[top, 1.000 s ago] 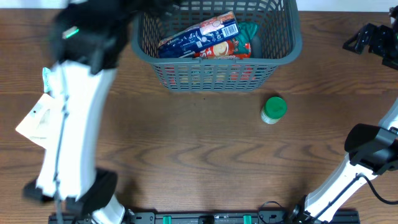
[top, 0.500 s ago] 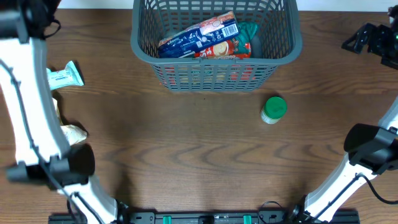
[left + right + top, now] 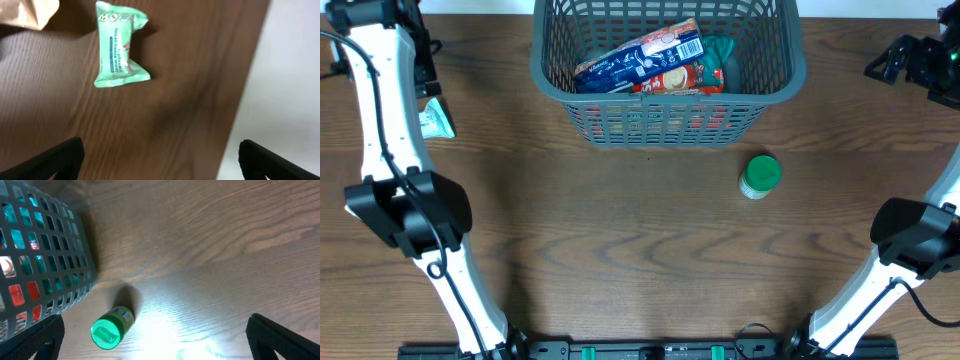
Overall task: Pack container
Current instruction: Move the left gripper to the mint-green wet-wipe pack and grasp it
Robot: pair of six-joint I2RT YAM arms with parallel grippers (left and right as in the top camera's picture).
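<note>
A: Where is the container (image 3: 665,120)?
B: At the far edge of the desk (image 3: 640,260), about midway between the two far corners. It is a dark grey lattice basket, standing with its open top up.
A: Anything in it?
B: A blue-and-white packet (image 3: 640,55) lies slantwise on top. A red packet (image 3: 682,80) sits under it against the near wall. There is also a teal item (image 3: 722,52) toward the right wall, and what that one is I cannot tell.
A: And outside?
B: A green-lidded jar (image 3: 760,176) is on the desk just off the container's near right corner, not touching it. Near the far left corner a mint-green wipes packet (image 3: 120,44) lies flat, with a brown paper bag (image 3: 25,12) close by.
A: The left end effector (image 3: 160,155)?
B: Its fingers are spread wide with nothing between them. It hangs above the far left corner, with the wipes packet ahead of it and the desk's edge running below.
A: The right end effector (image 3: 155,330)?
B: Spread wide and empty too, raised near the far right corner. Its wrist view looks down on the jar and the container's lattice wall, and it touches neither
</note>
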